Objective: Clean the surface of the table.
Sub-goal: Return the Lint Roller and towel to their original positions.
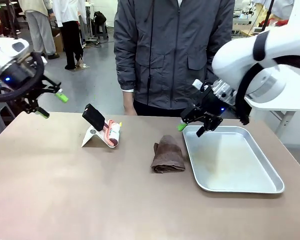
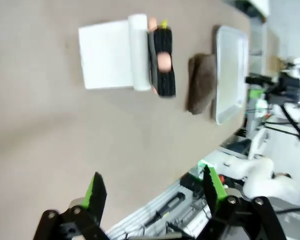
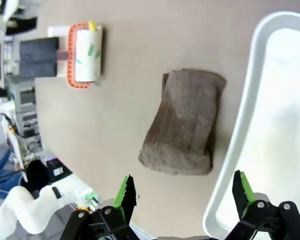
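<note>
Both end effectors stand wide open and hold nothing: my left end effector [image 1: 51, 104] hangs above the tabletop's [image 1: 65, 190] far left corner, my right end effector [image 1: 192, 129] over the steel tray's [image 1: 240, 187] far rim. Between them I see a folded brown cloth [image 1: 168, 155] beside the tray, and a lint roller [image 1: 112, 133] on its white stand

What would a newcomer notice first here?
Probably the folded brown cloth lying mid-table, just left of the steel tray. Next, the right gripper, open, hovering over the tray's far-left corner. Then the lint roller on its white stand, left of the cloth.
</note>
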Robot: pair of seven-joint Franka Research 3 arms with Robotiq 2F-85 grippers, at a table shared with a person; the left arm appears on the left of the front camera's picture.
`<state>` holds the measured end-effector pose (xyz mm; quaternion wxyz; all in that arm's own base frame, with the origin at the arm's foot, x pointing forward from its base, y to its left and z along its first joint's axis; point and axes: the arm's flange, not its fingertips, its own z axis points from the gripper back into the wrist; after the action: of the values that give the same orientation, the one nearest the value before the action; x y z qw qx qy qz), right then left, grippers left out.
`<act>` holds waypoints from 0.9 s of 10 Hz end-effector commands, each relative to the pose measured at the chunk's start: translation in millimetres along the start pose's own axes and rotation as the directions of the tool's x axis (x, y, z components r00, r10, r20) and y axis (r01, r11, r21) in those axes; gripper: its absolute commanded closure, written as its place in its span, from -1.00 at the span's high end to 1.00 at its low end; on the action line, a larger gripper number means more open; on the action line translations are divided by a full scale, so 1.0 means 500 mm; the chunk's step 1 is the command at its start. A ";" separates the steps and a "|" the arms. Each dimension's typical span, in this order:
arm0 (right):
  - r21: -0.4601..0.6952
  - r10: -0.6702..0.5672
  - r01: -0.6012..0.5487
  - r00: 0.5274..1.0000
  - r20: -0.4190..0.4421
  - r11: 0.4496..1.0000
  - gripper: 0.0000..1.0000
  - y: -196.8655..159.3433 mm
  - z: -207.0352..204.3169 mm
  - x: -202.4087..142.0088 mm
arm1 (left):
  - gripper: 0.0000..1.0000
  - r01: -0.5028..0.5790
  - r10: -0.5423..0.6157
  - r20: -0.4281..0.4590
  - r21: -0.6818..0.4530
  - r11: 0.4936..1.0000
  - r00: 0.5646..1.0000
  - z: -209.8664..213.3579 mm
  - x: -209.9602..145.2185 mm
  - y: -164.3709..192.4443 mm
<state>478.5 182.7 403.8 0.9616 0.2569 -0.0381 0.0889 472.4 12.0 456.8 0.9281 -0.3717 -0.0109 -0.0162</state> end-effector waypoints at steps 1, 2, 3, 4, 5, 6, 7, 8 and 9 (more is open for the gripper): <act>0.136 -0.062 0.054 0.996 0.059 0.989 1.00 -0.037 0.041 -0.103 | 1.00 0.078 -0.068 0.076 -0.131 0.988 0.995 0.019 -0.115 0.041; 0.240 -0.105 0.082 0.991 0.085 0.967 1.00 -0.062 0.076 -0.161 | 1.00 0.110 -0.094 0.090 -0.195 0.975 0.992 0.016 -0.159 0.058; 0.350 -0.143 0.094 0.983 0.116 0.932 1.00 -0.093 0.114 -0.218 | 1.00 0.099 -0.064 0.137 -0.265 0.959 0.988 0.013 -0.187 0.082; 0.483 -0.212 0.113 0.965 0.157 0.868 1.00 -0.139 0.152 -0.268 | 1.00 0.105 -0.049 0.168 -0.343 0.933 0.985 0.014 -0.200 0.118; 0.574 -0.234 0.099 0.958 0.167 0.813 1.00 -0.179 0.177 -0.303 | 1.00 0.094 -0.027 0.166 -0.410 0.907 0.986 0.016 -0.203 0.149; 0.633 -0.294 0.115 0.938 0.186 0.766 1.00 -0.221 0.196 -0.330 | 1.00 0.084 -0.003 0.178 -0.453 0.888 0.984 0.021 -0.199 0.170; 0.675 -0.339 0.120 0.919 0.203 0.728 1.00 -0.263 0.208 -0.354 | 1.00 0.087 0.009 0.189 -0.496 0.864 0.982 0.035 -0.194 0.194; 0.706 -0.390 0.139 0.897 0.207 0.695 1.00 -0.308 0.213 -0.371 | 1.00 0.104 0.008 0.201 -0.542 0.834 0.980 0.051 -0.192 0.220; 0.741 -0.437 0.158 0.878 0.198 0.652 1.00 -0.357 0.210 -0.387 | 1.00 0.106 0.049 0.241 -0.588 0.802 0.969 0.070 -0.195 0.261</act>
<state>345.1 -52.9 418.1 0.7864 0.5959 -0.1208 -0.1087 371.1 114.1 393.0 0.7823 -0.6137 -0.1058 0.0152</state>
